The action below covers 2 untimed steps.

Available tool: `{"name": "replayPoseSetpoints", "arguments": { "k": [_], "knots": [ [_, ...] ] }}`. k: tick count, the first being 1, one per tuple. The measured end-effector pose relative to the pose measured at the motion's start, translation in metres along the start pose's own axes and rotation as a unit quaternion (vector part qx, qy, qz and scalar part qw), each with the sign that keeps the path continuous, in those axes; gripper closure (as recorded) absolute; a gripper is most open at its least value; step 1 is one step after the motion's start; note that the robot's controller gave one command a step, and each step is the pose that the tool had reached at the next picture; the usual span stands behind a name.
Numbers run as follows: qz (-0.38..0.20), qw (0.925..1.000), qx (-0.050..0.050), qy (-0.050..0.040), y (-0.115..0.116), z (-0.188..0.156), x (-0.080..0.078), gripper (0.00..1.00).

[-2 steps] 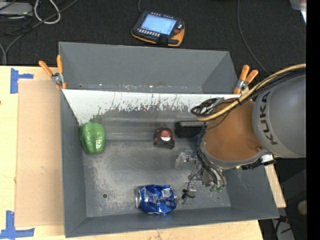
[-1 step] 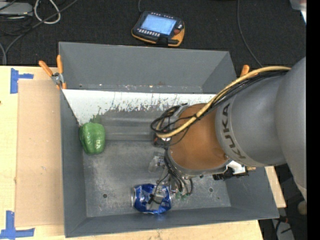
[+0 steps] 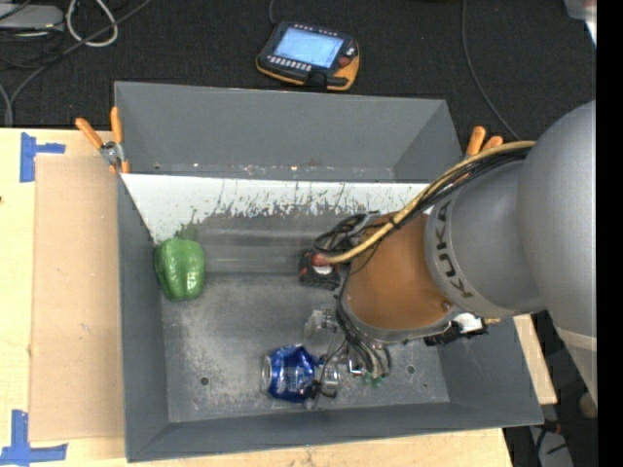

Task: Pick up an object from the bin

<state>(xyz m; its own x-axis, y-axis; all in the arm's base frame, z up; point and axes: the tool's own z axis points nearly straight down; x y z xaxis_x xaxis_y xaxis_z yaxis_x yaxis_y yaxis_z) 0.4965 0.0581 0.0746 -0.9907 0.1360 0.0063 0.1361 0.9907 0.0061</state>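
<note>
Blue crushed can (image 3: 290,373) beside KUKA-lettered arm (image 3: 506,232), green pepper (image 3: 181,268) well apart.

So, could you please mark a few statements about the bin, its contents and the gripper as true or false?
1. A green pepper-shaped thing lies by the left wall of the bin. True.
2. The crumpled blue can lies against the far wall. False: it lies near the front wall.
3. The gripper hangs over the green pepper-shaped thing. False: it is right beside the crumpled blue can.
4. The arm reaches in from the right. True.
</note>
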Motion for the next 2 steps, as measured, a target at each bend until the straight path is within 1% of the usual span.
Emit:
{"name": "replayPoseSetpoints", "arguments": {
  "k": [1,2],
  "knots": [
    [0.021,0.9998,-0.001,-0.0021,-0.018,0.012,0.002,0.0],
    [0.033,0.9994,0.0,-0.0013,-0.007,0.004,0.008,0.0]
  ]
}}
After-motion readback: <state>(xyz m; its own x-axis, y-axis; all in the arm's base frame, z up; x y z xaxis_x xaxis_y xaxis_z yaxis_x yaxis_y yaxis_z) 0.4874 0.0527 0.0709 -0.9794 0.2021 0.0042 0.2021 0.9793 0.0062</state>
